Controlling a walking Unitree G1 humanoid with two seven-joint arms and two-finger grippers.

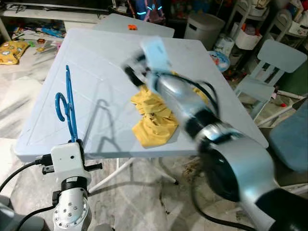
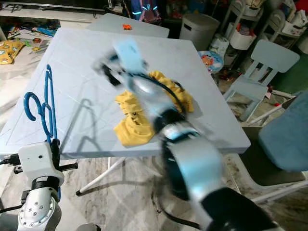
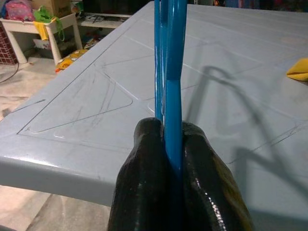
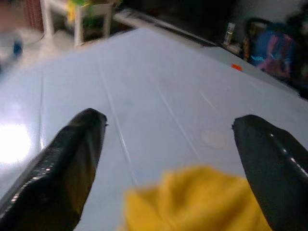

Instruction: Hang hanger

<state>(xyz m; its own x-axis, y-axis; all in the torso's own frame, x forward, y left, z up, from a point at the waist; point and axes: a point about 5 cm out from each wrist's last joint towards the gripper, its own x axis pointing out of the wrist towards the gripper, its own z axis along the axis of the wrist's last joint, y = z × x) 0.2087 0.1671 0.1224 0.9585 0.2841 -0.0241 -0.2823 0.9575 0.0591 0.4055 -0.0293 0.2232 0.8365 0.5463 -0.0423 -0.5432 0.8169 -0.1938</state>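
Note:
A blue hanger (image 1: 71, 108) stands upright over the near left edge of the pale blue table (image 1: 106, 53), its hook (image 1: 60, 106) curling to the left. My left gripper (image 3: 163, 127) is shut on the hanger's lower bar (image 3: 169, 72). A crumpled yellow garment (image 1: 154, 120) lies on the table's near right part. My right arm reaches across the table, blurred by motion. Its gripper (image 4: 168, 120) is open just above and beyond the yellow garment (image 4: 192, 202), with nothing between the fingers.
A second table (image 1: 134, 24) with a small orange thing (image 1: 132, 27) stands behind. At the back right are a white bin (image 1: 204, 26) and a light blue chair (image 1: 274, 62). A blue seat (image 1: 293, 134) is at the right. Clutter (image 1: 12, 50) lies on the floor at left.

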